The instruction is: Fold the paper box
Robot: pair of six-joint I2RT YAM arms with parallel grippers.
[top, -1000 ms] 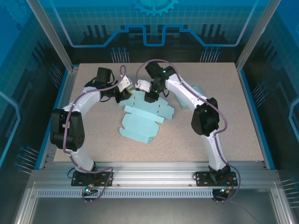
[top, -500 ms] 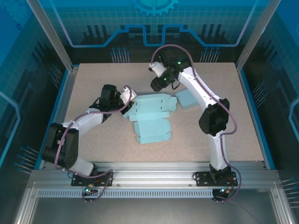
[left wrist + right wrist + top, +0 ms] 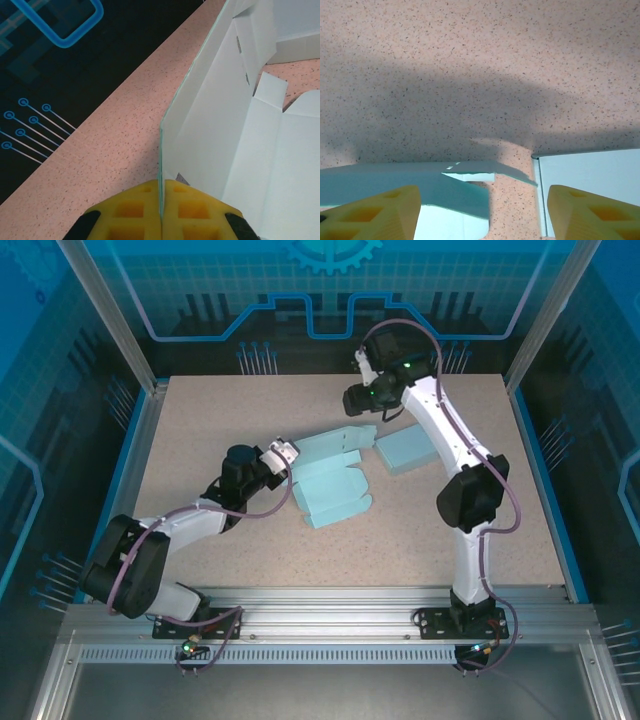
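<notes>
My left fingers (image 3: 175, 202) are pinched tight on the edge of one panel of the pale blue paper box (image 3: 332, 485), which lies partly unfolded mid-tabletop (image 3: 200, 410) just ahead of them. Beyond it to the right sits a flat blue piece (image 3: 405, 448). Farthest out, my right fingers (image 3: 353, 400) hover spread wide, gripping nothing, over the box's far edge

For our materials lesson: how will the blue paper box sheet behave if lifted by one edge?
Probably light: the paper box sheet looks thin edge-on where the left jaws pinch it. Single panels seem fairly stiff, one standing upright; along its creases it would likely hinge and flop.
</notes>
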